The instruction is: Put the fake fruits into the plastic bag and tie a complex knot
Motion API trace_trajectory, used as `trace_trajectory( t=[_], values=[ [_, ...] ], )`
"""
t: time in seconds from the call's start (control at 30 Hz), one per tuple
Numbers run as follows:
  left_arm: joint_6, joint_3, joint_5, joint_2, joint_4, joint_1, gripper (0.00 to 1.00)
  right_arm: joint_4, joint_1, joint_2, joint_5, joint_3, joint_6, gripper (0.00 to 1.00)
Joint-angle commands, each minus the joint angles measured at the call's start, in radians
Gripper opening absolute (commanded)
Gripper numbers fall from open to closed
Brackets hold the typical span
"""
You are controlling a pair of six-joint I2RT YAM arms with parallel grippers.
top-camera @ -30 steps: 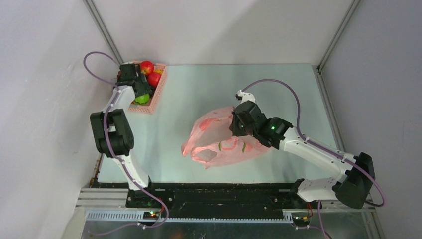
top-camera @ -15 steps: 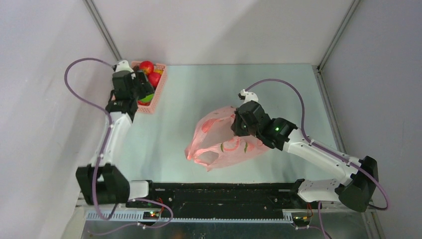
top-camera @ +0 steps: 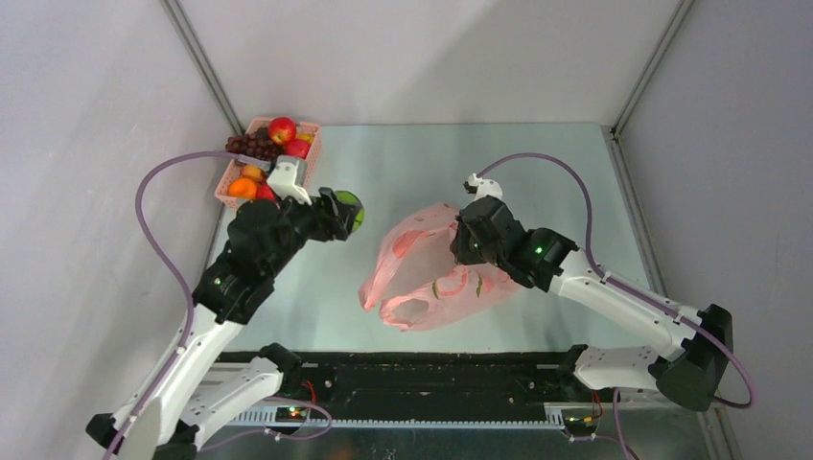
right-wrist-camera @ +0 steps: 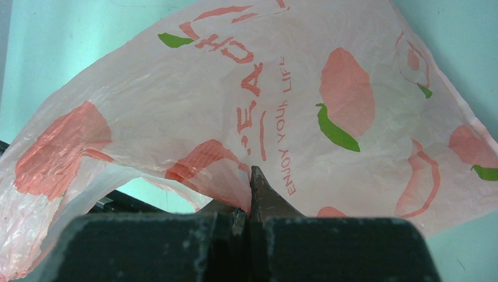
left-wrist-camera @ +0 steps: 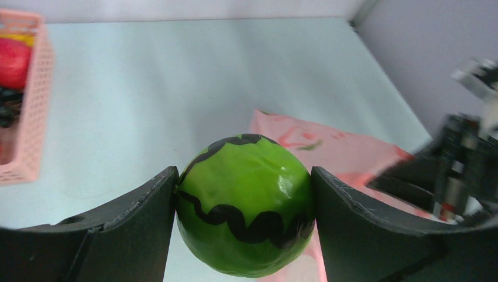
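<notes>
Near the table's (top-camera: 537, 163) middle, the left fingers (left-wrist-camera: 129, 217) grip a green fruit (left-wrist-camera: 244, 205), spread wide; the right fingers (right-wrist-camera: 261, 202), closed, pinch the bag (right-wrist-camera: 176, 117) up beside it. Loading step: next, carry the fruit over the bag's mouth and release.

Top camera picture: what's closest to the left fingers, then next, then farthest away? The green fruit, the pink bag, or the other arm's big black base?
1. The green fruit: held right between the left fingers.
2. The pink bag: a bit to the right, in the middle.
3. The right arm's base: way over at the near right corner, farthest.
</notes>
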Motion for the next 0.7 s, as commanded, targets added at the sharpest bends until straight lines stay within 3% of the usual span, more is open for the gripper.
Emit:
trace_trajectory(
  t=[0.0, 0.37, 0.5, 0.67],
  values=[
    [-0.025, 0.02, -0.051, -0.025, -0.044, -0.175, 0.55, -0.019, 0.007, -0.023, 0.026, 0.021, 0.018, 0.0],
    [-0.11, 0.069, -0.067, 0.053, 0.059, -0.595, 0.55, -0.043, 0.012, -0.023, 0.038, 0.023, 0.034, 0.0],
    [-0.13, 0.062, -0.043, 0.121, 0.117, -0.667, 0.55, -0.049, 0.012, -0.028, 0.043, 0.022, 0.034, 0.0],
    [-0.124, 0.042, -0.093, 0.214, 0.111, -0.679, 0.55, -0.056, 0.012, -0.036, 0.045, 0.022, 0.036, 0.0]
  ],
)
